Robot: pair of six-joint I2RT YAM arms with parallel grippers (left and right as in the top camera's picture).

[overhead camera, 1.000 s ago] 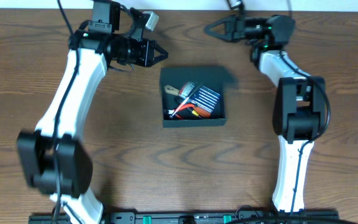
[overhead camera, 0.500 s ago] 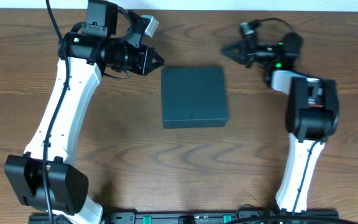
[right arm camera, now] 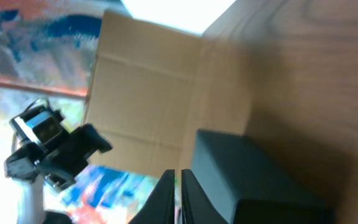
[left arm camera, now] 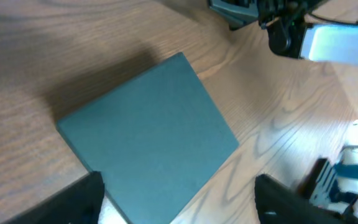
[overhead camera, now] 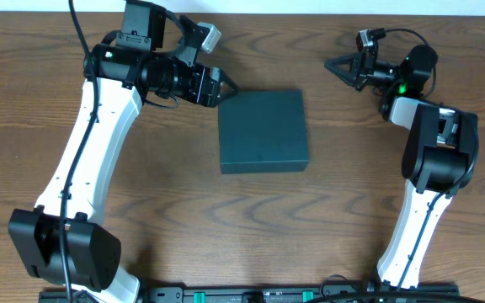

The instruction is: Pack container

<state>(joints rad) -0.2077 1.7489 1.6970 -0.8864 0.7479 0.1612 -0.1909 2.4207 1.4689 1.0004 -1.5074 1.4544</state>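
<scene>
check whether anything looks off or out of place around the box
Nothing stands out. The container lies flat on the table with its lid closed flush, no dents, nothing spilled beside it. The left gripper hangs open by its far left corner; the right gripper is shut, well clear.

Left pincer (overhead camera: 223, 87) spread, right pincer (overhead camera: 330, 64) closed

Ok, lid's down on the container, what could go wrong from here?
The open left pincer hangs well above a corner of the container; coming down, it could snag the edge, shoving it or flipping it open. The shut right pincer is well clear, so nothing braces it.
</scene>
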